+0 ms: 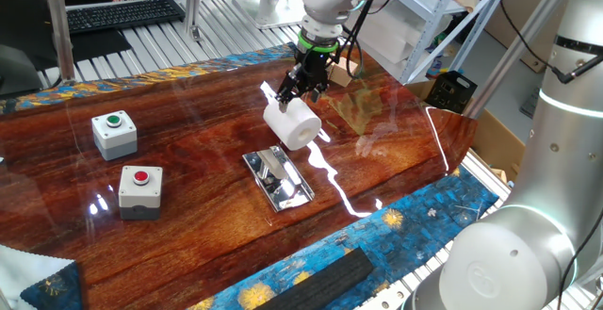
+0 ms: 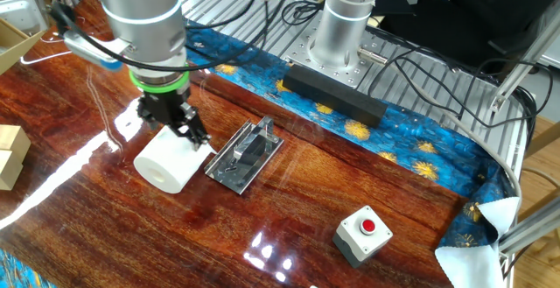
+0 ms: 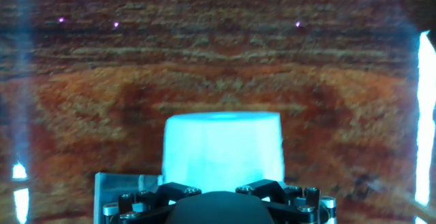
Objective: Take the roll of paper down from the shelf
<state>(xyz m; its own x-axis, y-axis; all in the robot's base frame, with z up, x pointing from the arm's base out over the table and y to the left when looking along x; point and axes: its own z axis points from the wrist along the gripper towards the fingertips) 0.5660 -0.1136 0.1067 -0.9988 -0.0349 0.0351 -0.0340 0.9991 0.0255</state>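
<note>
**Roll of paper on the table beside the steel shelf, gripper just above it**

The glossy wooden table [image 1: 188,197] fills both fixed views, edged by a blue patterned cloth [image 2: 411,144]. The Flexiv arm [image 2: 140,17] reaches down over the table's middle.

The roll of paper [image 1: 294,125] lies on its side on the wood, one flat end facing the other fixed camera [image 2: 166,165]. It sits just beside the shelf [image 1: 278,180], a small shiny steel plate with a short raised bracket, lying flat on the table [image 2: 245,155]; whether roll and plate touch cannot be told.

The gripper [image 1: 303,88] hangs right at the roll's upper side, dark fingers [image 2: 188,129] pointing down against the paper. Whether they are apart or clamped on the roll cannot be told. In the hand view the roll [image 3: 222,148] fills the centre just ahead of the hand.

Well apart stand two white-grey button boxes: one green-topped [image 1: 114,132], one red-topped [image 1: 140,190].
</note>
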